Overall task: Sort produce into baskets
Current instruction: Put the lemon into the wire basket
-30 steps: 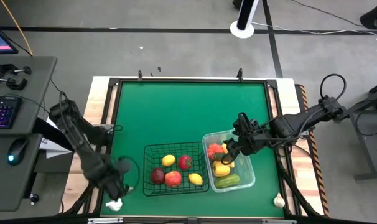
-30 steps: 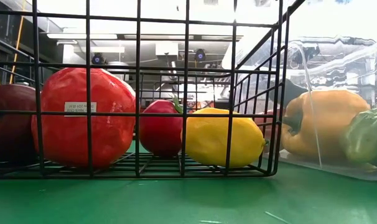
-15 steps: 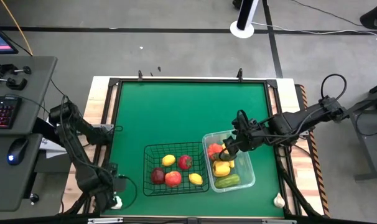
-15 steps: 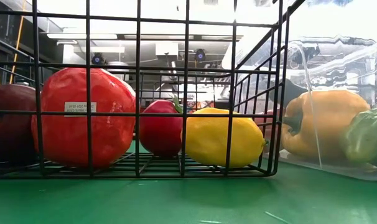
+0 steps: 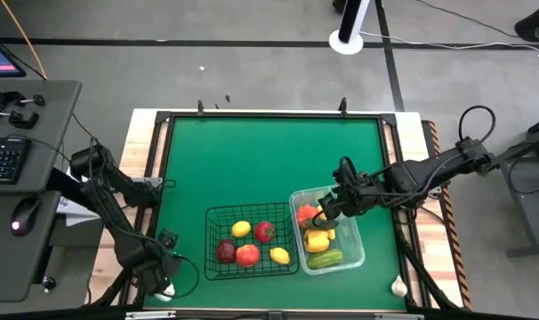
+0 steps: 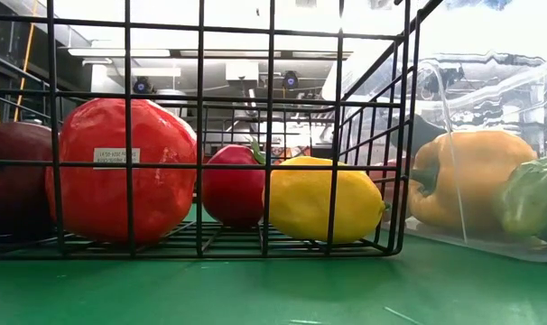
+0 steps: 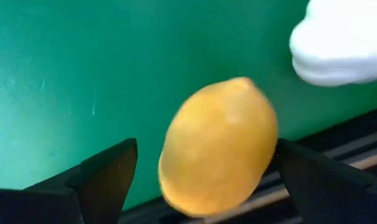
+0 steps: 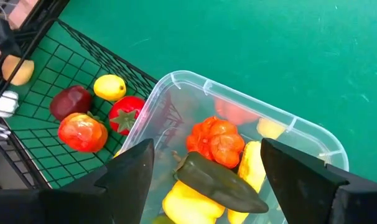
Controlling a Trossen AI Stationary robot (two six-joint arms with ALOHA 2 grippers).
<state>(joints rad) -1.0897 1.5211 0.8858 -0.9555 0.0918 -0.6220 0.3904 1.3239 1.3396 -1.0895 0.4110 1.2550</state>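
The left gripper [image 5: 159,282] is at the near left corner of the table, just left of the black wire basket [image 5: 214,216]. Its two fingers are spread wide apart. A loose potato [image 7: 219,146] lies on the green mat between them, but they are not squeezing it. A white garlic [image 7: 341,40] lies just beside that potato. I think the step now is picking up this potato. Next, the fingers need to come down around it and press together, without bumping the garlic. Then it should go in the black wire basket, where two lemons and three red fruits already lie.

The clear tub [image 5: 357,253] sits touching the basket's right side. It holds peppers and a green cucumber [image 5: 324,259]. The right gripper [image 5: 328,211] hangs over the tub with its fingers spread wide. A dark green pepper [image 8: 221,182] lies in the tub under it, on the other peppers, and nothing is pinching it.

A second garlic [image 5: 398,286] lies alone on the near right edge of the table, and it will need sorting too
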